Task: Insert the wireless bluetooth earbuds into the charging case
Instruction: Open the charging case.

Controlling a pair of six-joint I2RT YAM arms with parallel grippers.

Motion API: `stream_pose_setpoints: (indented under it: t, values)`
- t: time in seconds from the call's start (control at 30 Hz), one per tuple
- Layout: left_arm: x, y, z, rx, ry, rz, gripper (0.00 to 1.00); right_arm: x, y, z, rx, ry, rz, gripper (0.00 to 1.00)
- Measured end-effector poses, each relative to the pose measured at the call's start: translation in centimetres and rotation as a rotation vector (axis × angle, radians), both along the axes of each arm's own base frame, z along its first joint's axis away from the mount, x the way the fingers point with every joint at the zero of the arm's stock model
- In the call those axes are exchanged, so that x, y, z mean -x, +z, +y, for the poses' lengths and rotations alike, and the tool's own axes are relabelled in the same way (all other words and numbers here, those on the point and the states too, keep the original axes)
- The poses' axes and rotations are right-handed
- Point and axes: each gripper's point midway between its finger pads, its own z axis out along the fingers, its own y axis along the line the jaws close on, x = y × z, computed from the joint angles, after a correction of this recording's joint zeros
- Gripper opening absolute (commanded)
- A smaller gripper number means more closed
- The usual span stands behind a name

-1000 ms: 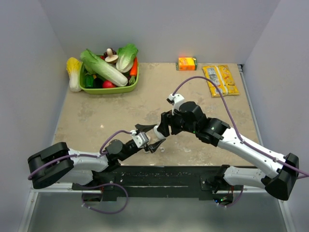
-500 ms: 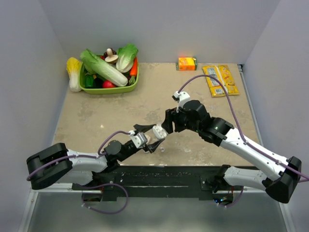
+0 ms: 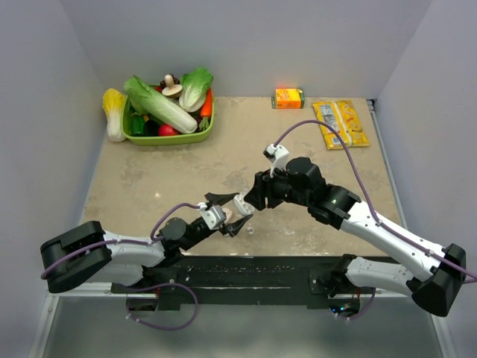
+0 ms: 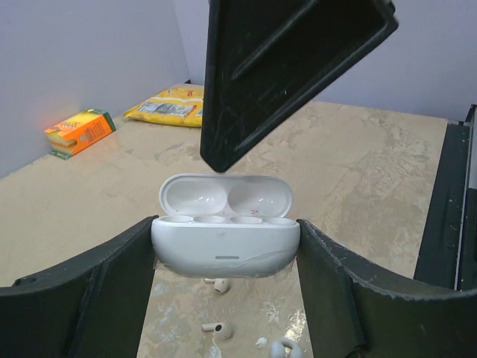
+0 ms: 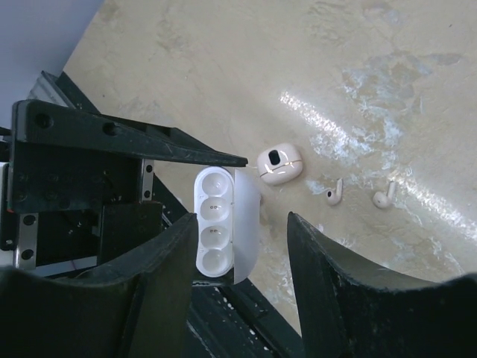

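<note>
Your left gripper [image 3: 227, 214] clamps the open charging case [image 4: 223, 246]. Your right gripper [image 5: 242, 224] hangs half open and closing just above. 2 earbuds [image 5: 333, 194] lie on the table [image 5: 223, 60].

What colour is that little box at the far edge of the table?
The box is mostly orange, clearest in the left wrist view.
</note>
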Motion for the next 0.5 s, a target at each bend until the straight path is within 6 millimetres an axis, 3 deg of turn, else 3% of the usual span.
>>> stream_pose_setpoints:
  t: [0.17,0.5]
  values:
    - [0.1,-0.3,0.2,-0.005,0.0,0.003,0.0,0.1,-1.9,0.3,0.022,0.005,0.048,0.47]
    - [0.5,-0.3,0.5,-0.001,-0.005,0.001,0.0,-0.3,-2.3,0.2,-0.028,0.017,0.078,0.41]
